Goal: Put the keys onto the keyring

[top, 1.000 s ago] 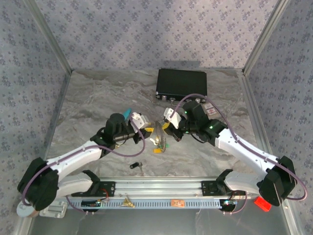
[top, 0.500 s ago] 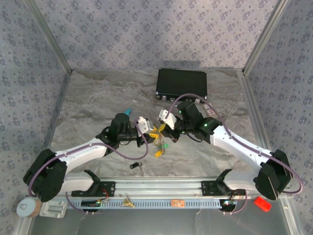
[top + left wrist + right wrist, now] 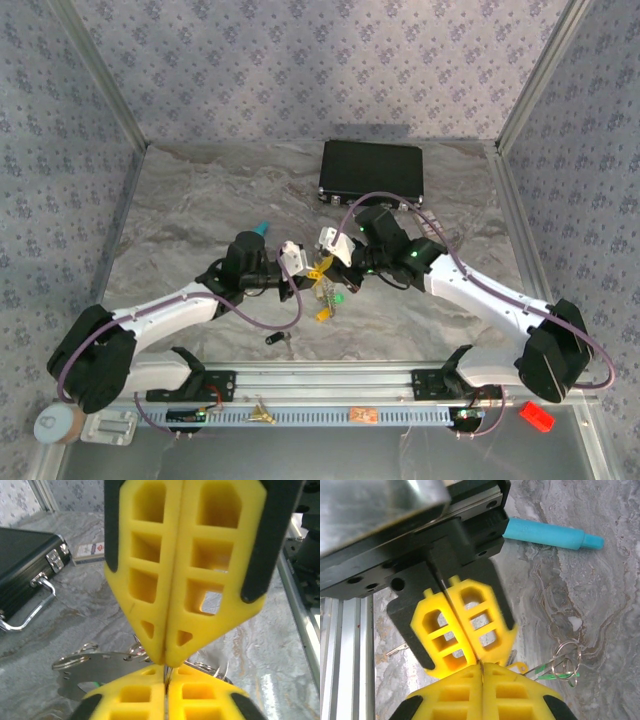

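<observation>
Keyring [image 3: 570, 655] hangs clear of the bench [image 3: 200, 200], just beside and below the spot where the two claws meet tip to tip, mid-bench. Its green tag [image 3: 552, 674] dangles with it. Right claw [image 3: 482, 677] is clenched. Left claw [image 3: 166, 687] is clenched too, with a thin sliver of metal showing at its tips. Whether that sliver is wire or key cannot be told, nor which claw carries the bunch.

Change noted: a second ago the left claw stood part open and short of the bunch. Both arms have since drawn inward, and the left claw has snapped shut against the nose of the right claw. Assessment: a second pinch has probably been taken so that ring and key can be worked against each other. Threading is likely beginning, not done. No key can be confirmed on the wire.

Count.
- Keyrings: one.
- Keys: four at most.
  - One yellow-headed key [image 3: 519, 668] at the claw tips.
  - One yellowish key [image 3: 325, 313] hanging at the lower end of the bunch.
  - One loose key [image 3: 397, 651] lying flat near the front rail [image 3: 330, 380].
  - One brass piece [image 3: 263, 412] on the rail itself, too small to confirm.
- Claws: two.
- Beyond these: one black capsule [image 3: 274, 338], one teal tube [image 3: 545, 532], and one black case [image 3: 372, 170] at the far side.
</observation>
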Controlling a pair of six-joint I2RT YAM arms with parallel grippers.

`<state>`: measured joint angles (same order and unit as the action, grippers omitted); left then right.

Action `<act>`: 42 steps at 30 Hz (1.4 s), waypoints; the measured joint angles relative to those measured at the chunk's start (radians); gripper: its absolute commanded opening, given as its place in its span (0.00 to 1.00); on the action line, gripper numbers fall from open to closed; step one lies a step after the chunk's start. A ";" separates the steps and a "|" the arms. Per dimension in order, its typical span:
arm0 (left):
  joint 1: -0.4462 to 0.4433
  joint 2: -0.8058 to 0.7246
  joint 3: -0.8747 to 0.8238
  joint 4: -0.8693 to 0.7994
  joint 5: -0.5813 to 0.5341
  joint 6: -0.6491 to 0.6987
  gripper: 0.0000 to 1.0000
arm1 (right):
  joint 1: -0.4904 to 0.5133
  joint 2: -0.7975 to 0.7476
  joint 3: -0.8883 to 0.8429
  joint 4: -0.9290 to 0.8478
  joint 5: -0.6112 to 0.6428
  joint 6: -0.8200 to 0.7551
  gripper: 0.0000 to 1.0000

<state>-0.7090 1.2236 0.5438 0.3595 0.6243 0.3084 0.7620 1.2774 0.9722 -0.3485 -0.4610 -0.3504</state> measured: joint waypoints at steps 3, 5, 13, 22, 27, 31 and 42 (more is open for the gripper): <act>0.000 -0.014 0.000 -0.019 -0.001 0.009 0.00 | 0.000 0.000 0.003 0.000 0.000 -0.003 0.13; 0.000 -0.024 0.000 -0.028 -0.004 0.008 0.00 | 0.000 -0.002 0.003 0.003 0.002 0.003 0.40; -0.021 -0.030 0.120 -0.217 -0.119 -0.204 0.00 | -0.050 -0.195 -0.070 0.114 0.019 0.140 0.47; -0.070 0.121 0.458 -0.615 -0.301 -0.713 0.00 | 0.138 -0.317 -0.374 0.364 0.139 0.207 0.36; -0.070 0.219 0.611 -0.791 -0.305 -0.975 0.00 | 0.172 -0.248 -0.418 0.505 0.228 0.205 0.27; -0.070 0.236 0.658 -0.888 -0.296 -1.147 0.00 | 0.172 -0.190 -0.470 0.642 0.323 0.201 0.32; -0.069 0.237 0.709 -1.000 -0.200 -1.527 0.00 | 0.156 -0.122 -0.539 0.894 0.510 0.138 0.38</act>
<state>-0.7776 1.4609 1.2530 -0.6403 0.4244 -1.2190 0.9184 1.1557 0.4328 0.5457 0.0486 -0.2123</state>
